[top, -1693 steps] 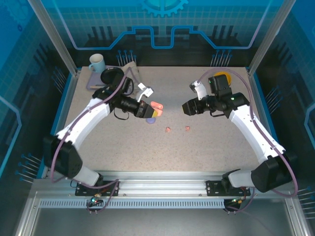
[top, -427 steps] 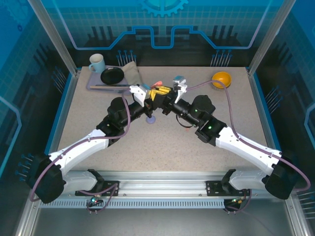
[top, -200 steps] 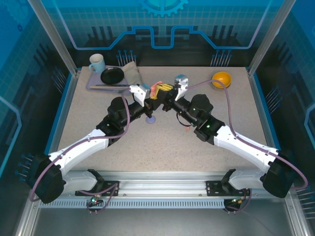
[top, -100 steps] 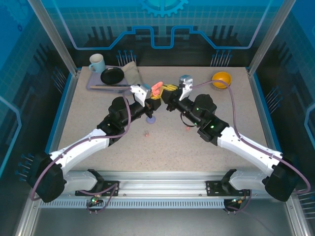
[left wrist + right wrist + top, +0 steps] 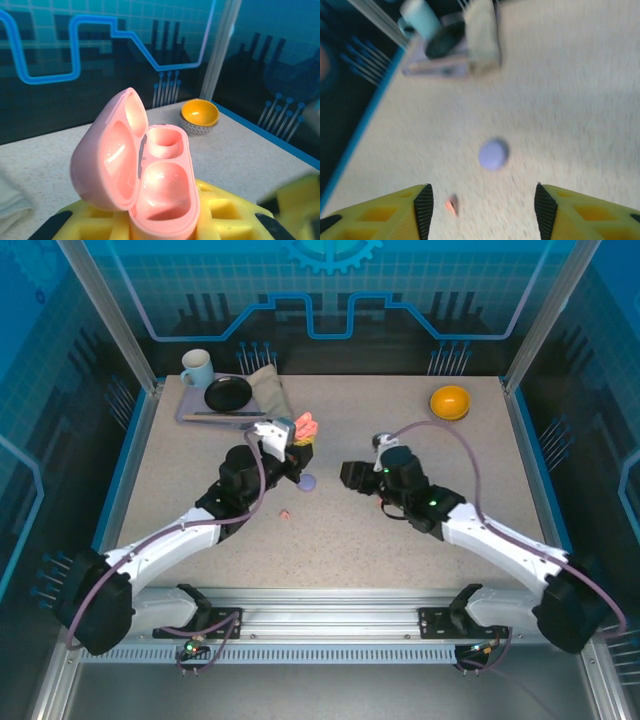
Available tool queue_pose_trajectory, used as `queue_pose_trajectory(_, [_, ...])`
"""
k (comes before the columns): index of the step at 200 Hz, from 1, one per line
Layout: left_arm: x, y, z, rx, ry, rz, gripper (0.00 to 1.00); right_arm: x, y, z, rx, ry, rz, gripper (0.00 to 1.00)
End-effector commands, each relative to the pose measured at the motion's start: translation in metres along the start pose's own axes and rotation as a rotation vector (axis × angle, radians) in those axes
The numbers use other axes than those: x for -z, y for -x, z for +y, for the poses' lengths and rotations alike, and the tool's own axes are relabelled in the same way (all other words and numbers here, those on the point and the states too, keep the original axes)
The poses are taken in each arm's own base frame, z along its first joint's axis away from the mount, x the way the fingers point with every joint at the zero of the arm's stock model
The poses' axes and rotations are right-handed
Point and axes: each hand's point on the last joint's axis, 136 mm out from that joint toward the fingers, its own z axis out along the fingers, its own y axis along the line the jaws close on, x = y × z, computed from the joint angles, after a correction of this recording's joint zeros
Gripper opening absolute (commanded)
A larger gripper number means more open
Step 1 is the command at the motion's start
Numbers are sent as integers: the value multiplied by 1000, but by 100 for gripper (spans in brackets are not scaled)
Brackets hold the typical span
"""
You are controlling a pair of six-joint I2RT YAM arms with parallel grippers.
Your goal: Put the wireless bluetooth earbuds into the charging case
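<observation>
Firmly, the left gripper (image 5: pixel 298 444) is clamped on the open pink charging case (image 5: pixel 160 190). Its yellow fingers (image 5: pixel 220 210) press either side, the lid is tipped back and the two wells face up. The right gripper (image 5: pixel 482 212) has its jaws apart, holding nothing. One salmon-pink earbud (image 5: pixel 451 204) lies on the table (image 5: pixel 400 560) just inside the finger at the left of the blurred wrist view. A rounded purple case (image 5: pixel 493 153) lies farther ahead, between the jaws.
</observation>
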Motion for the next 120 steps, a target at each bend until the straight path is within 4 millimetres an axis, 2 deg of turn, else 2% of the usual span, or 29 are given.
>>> queue_pose_trajectory(1, [15, 28, 19, 29, 78, -74, 0, -19, -44, 9, -19, -19, 219, 63])
queue_pose_trajectory(37, [36, 43, 47, 50, 156, -108, 0, -61, -81, 31, 157, -35, 447, 68])
queue_pose_trajectory(68, [52, 47, 69, 77, 220, -121, 0, -95, -106, 44, 304, -43, 594, 69])
queue_pose_trajectory(120, [65, 49, 91, 103, 283, -133, 0, -131, -141, 57, 531, -73, 754, 70])
